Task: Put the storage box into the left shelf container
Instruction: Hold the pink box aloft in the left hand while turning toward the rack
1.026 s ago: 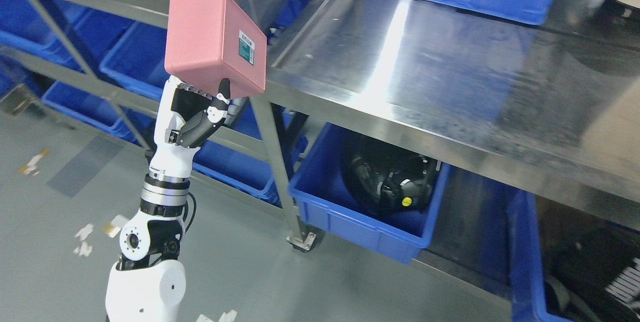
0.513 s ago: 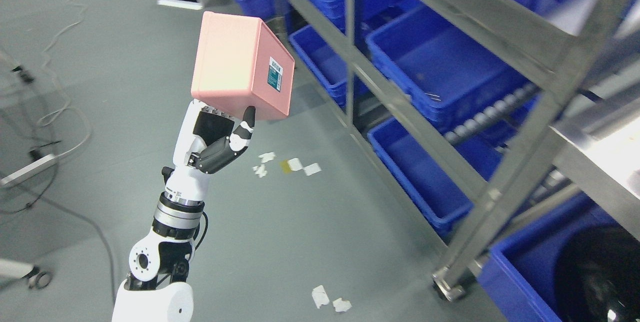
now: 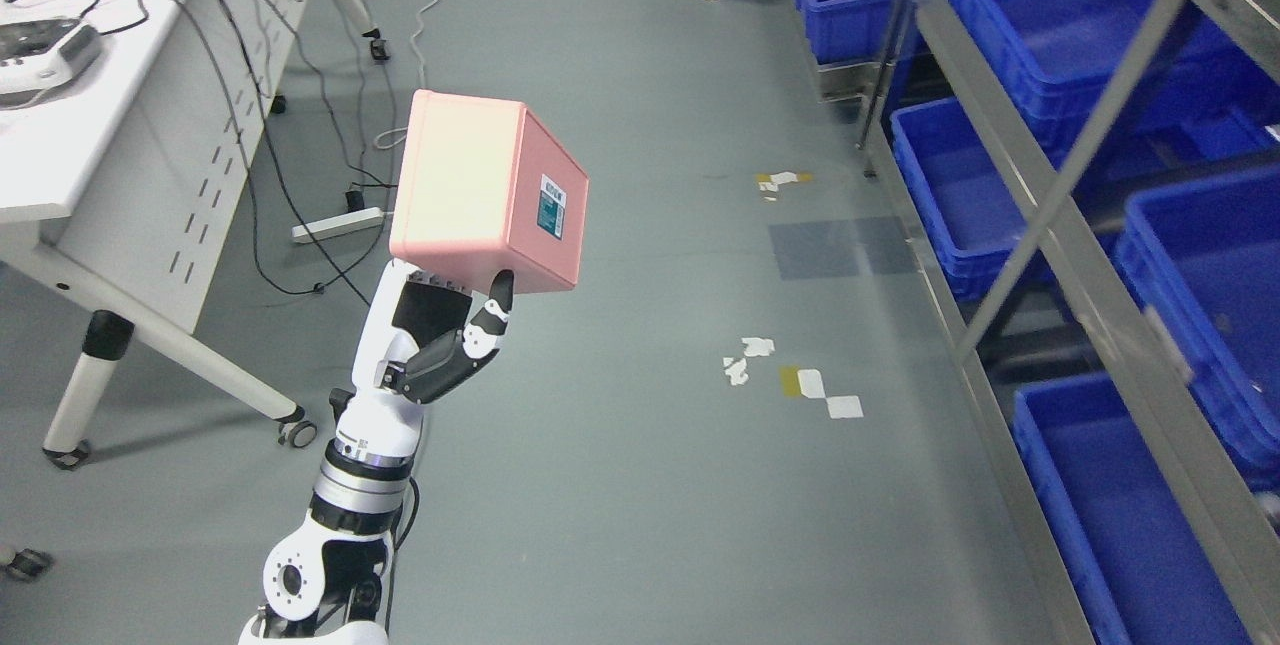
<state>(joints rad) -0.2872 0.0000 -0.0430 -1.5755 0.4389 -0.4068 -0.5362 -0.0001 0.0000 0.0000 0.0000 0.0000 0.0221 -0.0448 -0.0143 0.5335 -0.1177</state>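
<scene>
Fingers of the left hand (image 3: 440, 345) are clamped under the pink storage box (image 3: 487, 193). Keep it level and carry it right, toward the blue shelf bins (image 3: 1010, 35).

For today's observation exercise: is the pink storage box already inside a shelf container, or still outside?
Outside. The left hand holds the pink storage box over bare floor, left of the blue shelf containers.

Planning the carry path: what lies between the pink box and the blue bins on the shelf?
Head view: only bare grey floor with tape scraps lies between pink box and blue bins.
</scene>
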